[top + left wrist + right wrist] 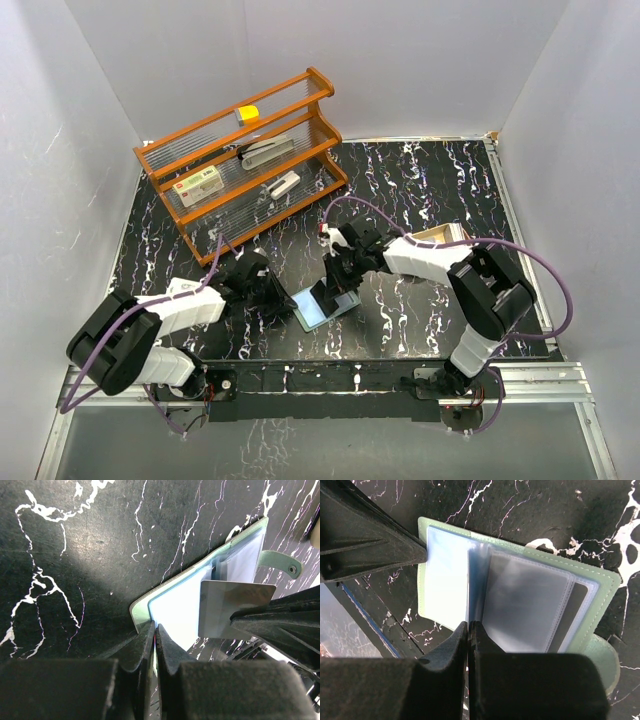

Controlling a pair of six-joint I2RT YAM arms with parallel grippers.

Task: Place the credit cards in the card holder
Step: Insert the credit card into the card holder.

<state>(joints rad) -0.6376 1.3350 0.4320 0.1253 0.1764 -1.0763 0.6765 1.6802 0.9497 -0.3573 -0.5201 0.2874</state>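
The card holder lies open on the black marbled table, its pale blue-grey inside up. In the left wrist view the holder shows its snap tab at the far right. My left gripper is shut on the holder's near edge. My right gripper is shut on a pale grey credit card, held upright with its lower edge at the holder's clear sleeves. In the right wrist view my right gripper hides the card, which is only edge-on there. Another card, darker grey, is in one of the holder's clear sleeves.
An orange wooden rack stands at the back left, holding a white box with a red label and other small items. A tan tray sits behind the right arm. White walls enclose the table.
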